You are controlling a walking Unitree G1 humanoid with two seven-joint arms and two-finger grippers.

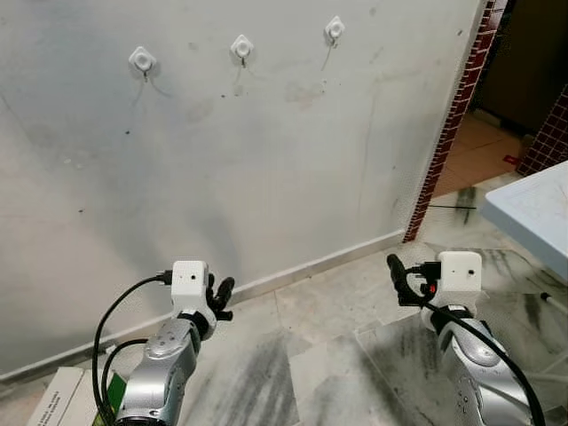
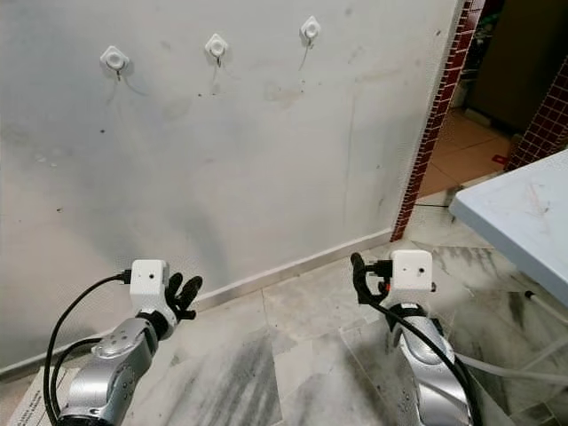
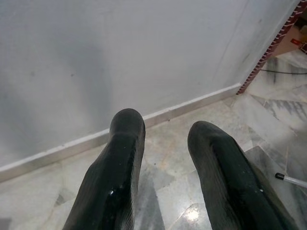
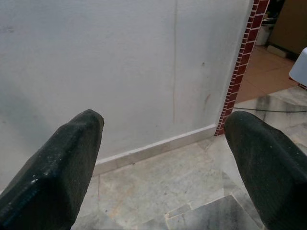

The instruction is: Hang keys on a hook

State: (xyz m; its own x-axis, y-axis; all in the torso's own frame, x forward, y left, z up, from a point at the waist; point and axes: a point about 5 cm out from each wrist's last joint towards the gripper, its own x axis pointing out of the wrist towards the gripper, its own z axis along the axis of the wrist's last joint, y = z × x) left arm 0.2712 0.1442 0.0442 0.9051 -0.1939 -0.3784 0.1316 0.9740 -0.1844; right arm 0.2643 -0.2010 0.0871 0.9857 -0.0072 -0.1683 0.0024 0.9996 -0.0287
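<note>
A pale, scuffed wall (image 1: pixel 266 151) is seen ahead, marked by faint stains and streaks. Along its foot a light skirting strip (image 1: pixel 319 262) is laid, and below that a grey-veined marble floor (image 1: pixel 311 355) is spread. To the right of the wall, a column edge of red tiles (image 1: pixel 448 124) is set, and beyond it a terracotta floor (image 1: pixel 479 151). A pale blue table (image 1: pixel 537 213) is placed further right of the wall.

You see the table (image 1: pixel 532 213) near the brick post (image 1: pixel 453 120) only in part; the frame edge cuts it off. Beside the left arm, a box (image 1: pixel 62 399) is cropped too, its print too small to read.
</note>
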